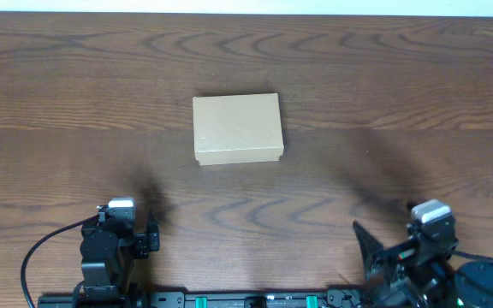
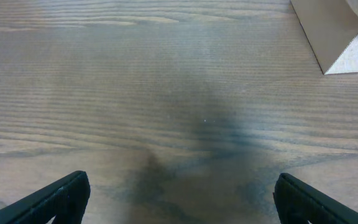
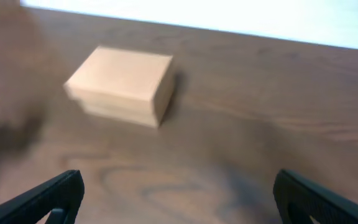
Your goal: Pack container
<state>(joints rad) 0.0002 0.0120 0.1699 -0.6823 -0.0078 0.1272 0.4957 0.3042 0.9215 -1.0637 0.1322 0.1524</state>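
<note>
Left hand point(image 2: 182, 183) nearest the lens: fingers wide apart, nothing between them, only bare wood under. Right hand point(image 3: 179, 177) the same, fingers spread wide and gripping nothing; that view is blurred. Overhead shows both arms low at the near edge, one at each side, well apart from the box.

Tabletop point(image 1: 400, 68): dark brown wood grain, fills nearly every view.

Container point(image 1: 236, 128): plain tan cardboard box, lying flat around the middle of the tabletop, a bit left of centre and well ahead of both hands. The lid looks shut in the overhead and right wrist views. The left wrist view catches only one corner at upper right. Neither hand touches it.

Progress, as a judgement: no loose item to pack shows anywhere, and the box is closed, so its contents can't be told. Either packing hasn't begun and the goods are out of frame, or it's packed and closed. The pictures don't settle which. If it isn't begun, everything is left: open the flap, load, close.

Counts: 1 tabletop, 1 container, 2 arms, 2 hands, 0 loose items in view.
</note>
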